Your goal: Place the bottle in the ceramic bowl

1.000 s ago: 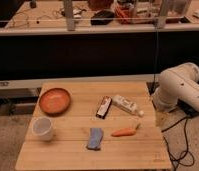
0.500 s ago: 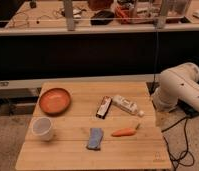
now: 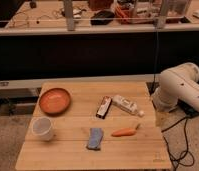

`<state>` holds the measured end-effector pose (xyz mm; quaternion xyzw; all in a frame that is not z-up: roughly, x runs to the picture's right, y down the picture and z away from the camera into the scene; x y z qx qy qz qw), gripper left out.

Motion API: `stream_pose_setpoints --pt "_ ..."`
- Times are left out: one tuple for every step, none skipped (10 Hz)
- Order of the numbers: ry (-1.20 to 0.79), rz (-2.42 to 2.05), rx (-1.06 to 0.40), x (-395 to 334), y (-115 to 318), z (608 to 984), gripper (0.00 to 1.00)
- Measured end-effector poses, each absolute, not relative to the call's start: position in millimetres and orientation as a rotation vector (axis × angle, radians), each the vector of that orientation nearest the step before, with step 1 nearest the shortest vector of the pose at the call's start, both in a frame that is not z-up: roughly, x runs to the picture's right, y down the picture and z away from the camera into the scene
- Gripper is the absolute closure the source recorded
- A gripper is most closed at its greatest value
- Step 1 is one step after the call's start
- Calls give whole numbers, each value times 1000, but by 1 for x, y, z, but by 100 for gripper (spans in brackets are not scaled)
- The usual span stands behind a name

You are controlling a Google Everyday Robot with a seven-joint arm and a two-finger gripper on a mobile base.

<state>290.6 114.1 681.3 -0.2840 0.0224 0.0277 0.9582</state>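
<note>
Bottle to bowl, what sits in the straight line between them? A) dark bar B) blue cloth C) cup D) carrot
A: the dark bar lies beside the bottle, on the side facing the bowl. The gripper is out of frame; only the arm shows, at the picture's right.

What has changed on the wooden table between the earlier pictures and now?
Nothing visibly changed. The small white plastic bottle lies mid-table, apart from the shallow orange-red ceramic bowl at the left; the white robot arm stands at the wooden table's right edge, its gripper out of view.
</note>
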Motion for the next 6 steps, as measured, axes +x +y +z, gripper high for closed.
stream_pose_setpoints --pt "45 56 -576 291 114 681 20" --pt "45 56 -576 291 114 681 20" --pt "45 56 -576 291 114 681 20" --pt "46 55 -576 291 114 681 20" --pt "47 40 -572 287 113 687 20" --pt "40 16 -570 277 111 695 20"
